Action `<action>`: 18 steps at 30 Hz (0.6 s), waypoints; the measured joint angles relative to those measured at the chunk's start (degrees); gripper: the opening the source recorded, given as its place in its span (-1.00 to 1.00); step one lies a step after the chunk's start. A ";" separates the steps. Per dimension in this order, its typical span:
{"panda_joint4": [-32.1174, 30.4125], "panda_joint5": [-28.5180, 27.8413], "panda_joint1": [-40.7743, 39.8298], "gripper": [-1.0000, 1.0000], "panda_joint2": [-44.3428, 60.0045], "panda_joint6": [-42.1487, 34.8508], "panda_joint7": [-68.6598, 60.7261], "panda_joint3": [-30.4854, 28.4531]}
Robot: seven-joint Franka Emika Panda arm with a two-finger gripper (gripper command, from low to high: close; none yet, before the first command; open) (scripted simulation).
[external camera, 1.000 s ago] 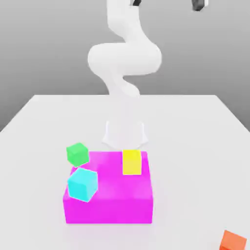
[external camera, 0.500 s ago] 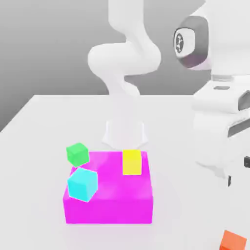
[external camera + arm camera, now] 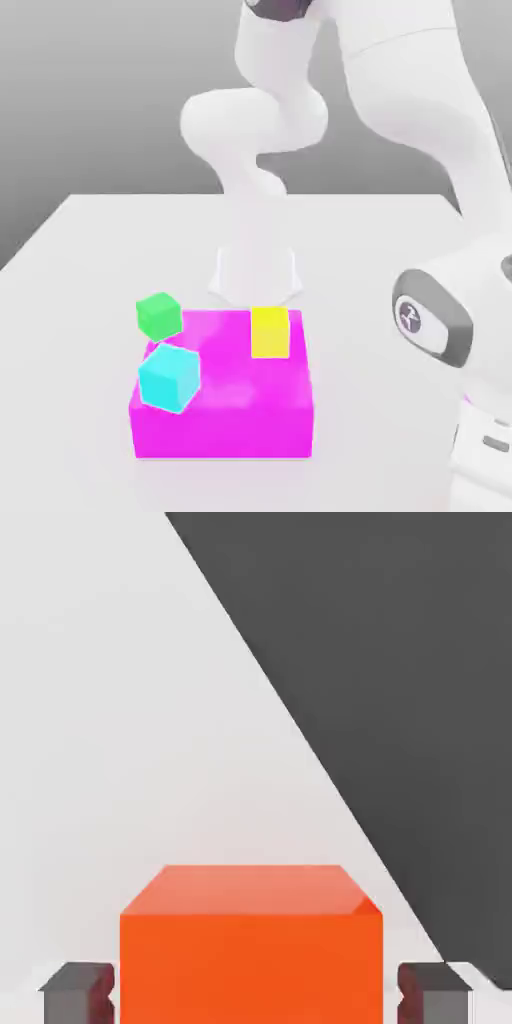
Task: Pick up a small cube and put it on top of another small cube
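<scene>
Small orange-red cube point(image 3: 250, 967): located between the fingers of the claw point(image 3: 256, 997), which is still open. Robot hand point(image 3: 485, 442): four o'clock, exterior view. We judge grasping still to be done; next, we close the claw and lift vertically, clear of the table point(image 3: 380, 400).

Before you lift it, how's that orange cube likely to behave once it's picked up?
The orange cube will probably stay stiff, since its edges look straight and crisp. It seems unlikely to roll, given its flat faces. Its smooth, plain sides might be a little slippery, though I can't tell its weight.
</scene>
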 joint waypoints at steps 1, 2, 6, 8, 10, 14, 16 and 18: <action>0.00 0.01 0.00 -1.00 0.00 -0.02 -0.01 0.01; 0.20 -0.16 0.14 -1.00 0.88 0.66 0.10 -0.16; -1.06 0.94 -0.59 -1.00 -4.61 -3.60 -0.71 0.82; -2.61 2.31 -1.57 -1.00 -8.67 -6.04 -0.08 0.51; -5.14 4.13 -3.32 -1.00 -12.87 -7.58 2.72 -1.32; -10.53 6.64 -6.79 -1.00 -21.23 -10.43 9.94 -5.85; -13.25 7.05 -8.75 -1.00 -25.38 -11.86 14.23 -8.11; -15.96 7.01 -12.03 -1.00 -29.54 -13.30 18.82 -10.16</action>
